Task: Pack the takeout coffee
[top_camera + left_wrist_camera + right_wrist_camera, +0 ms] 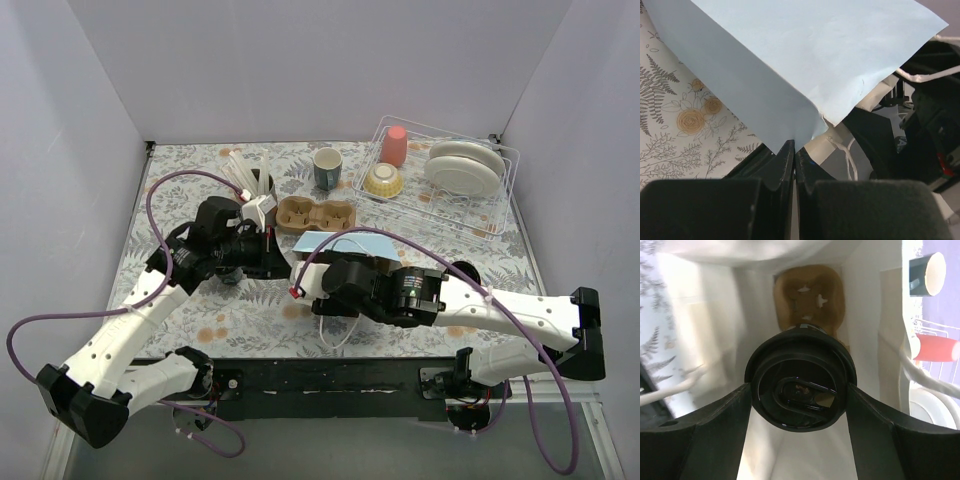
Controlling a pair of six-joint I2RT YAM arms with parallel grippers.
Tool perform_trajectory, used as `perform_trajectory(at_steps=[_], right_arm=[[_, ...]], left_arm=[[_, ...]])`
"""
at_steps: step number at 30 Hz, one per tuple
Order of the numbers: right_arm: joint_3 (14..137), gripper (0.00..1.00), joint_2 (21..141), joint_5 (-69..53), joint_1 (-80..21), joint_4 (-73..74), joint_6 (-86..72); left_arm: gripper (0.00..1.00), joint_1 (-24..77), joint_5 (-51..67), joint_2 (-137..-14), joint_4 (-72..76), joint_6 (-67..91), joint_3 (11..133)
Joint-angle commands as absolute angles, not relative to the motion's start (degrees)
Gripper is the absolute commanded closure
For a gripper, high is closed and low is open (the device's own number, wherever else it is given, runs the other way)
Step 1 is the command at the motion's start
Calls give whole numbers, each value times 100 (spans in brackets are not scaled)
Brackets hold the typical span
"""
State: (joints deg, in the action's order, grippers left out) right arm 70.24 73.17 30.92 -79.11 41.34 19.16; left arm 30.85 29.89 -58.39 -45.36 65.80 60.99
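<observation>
Left wrist: left claw [794, 150] is pinching the bag [805, 60] edge shut, likely steadying it for right claw [799, 390], which is clamping 1 cup [800, 375].

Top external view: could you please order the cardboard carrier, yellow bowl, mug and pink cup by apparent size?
1. cardboard carrier
2. yellow bowl
3. mug and pink cup: these look much alike, so I leave them unranked.

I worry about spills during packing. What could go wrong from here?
The left gripper pinches only one corner of the light blue bag. The paper could slip or tear, letting the mouth sag shut. The right gripper clamps the black lidded cup at its lid, apparently upright. Squeezing might pop the lid, and any contents could leak.
</observation>
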Motion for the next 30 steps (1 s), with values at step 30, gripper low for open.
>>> perform_trajectory(at_steps=[30], right_arm=[[5906, 75, 7040, 2057, -6820, 2136, 3313]], left_arm=[[100, 3085, 3542, -6117, -4860, 6249, 6346]])
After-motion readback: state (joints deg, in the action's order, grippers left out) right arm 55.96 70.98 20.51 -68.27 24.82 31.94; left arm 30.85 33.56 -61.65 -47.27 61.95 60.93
